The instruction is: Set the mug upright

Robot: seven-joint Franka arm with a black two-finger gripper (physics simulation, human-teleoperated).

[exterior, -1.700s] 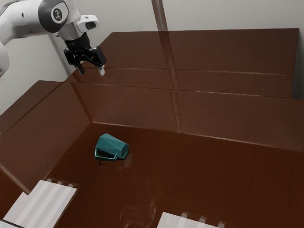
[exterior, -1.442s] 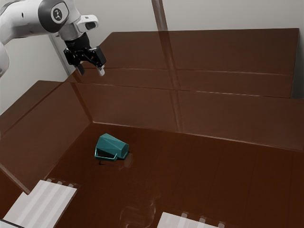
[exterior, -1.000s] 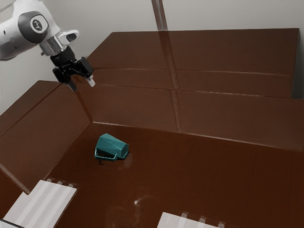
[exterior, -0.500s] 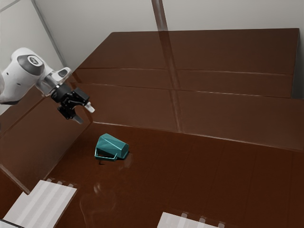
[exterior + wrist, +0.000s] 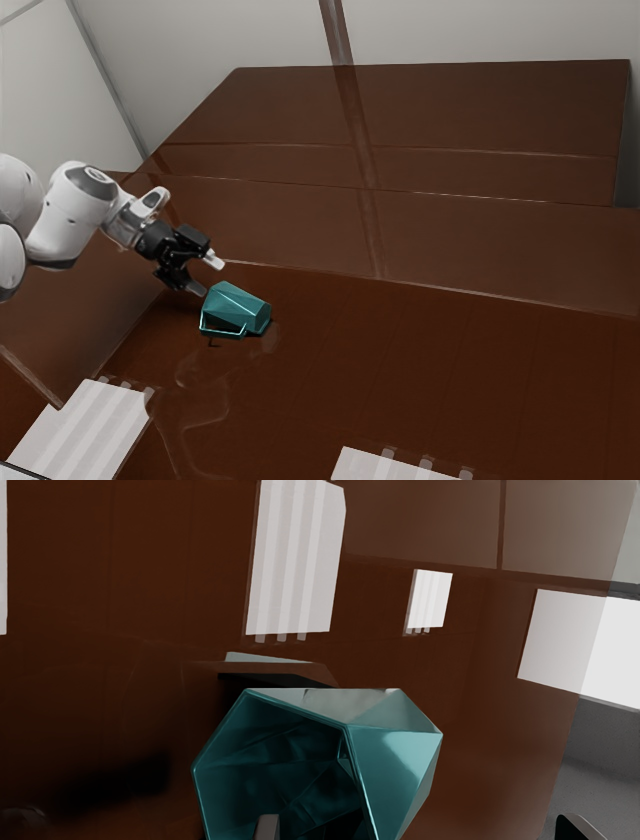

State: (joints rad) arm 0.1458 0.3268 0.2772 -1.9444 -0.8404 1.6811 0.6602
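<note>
The teal faceted mug (image 5: 238,308) lies on its side on the brown glossy table, its handle low at the side facing the exterior camera. My gripper (image 5: 206,275) is just above and to the exterior view's left of it, fingers spread. In the wrist view the mug (image 5: 395,765) shows its dark open mouth and an outer wall. The gripper (image 5: 421,827) stands open there, one fingertip overlapping the mouth and the other off past the outer wall. Whether a finger touches the mug, I cannot tell.
White striped panels lie on the brown surface (image 5: 400,370) at the exterior view's lower left (image 5: 85,425) and bottom middle (image 5: 385,465). Tall brown glossy walls (image 5: 480,235) rise behind the mug and at the exterior view's left.
My arm first swung toward the exterior view's left and down, then came back toward its right, lowering the open gripper beside the mug. The mug has kept its place.
</note>
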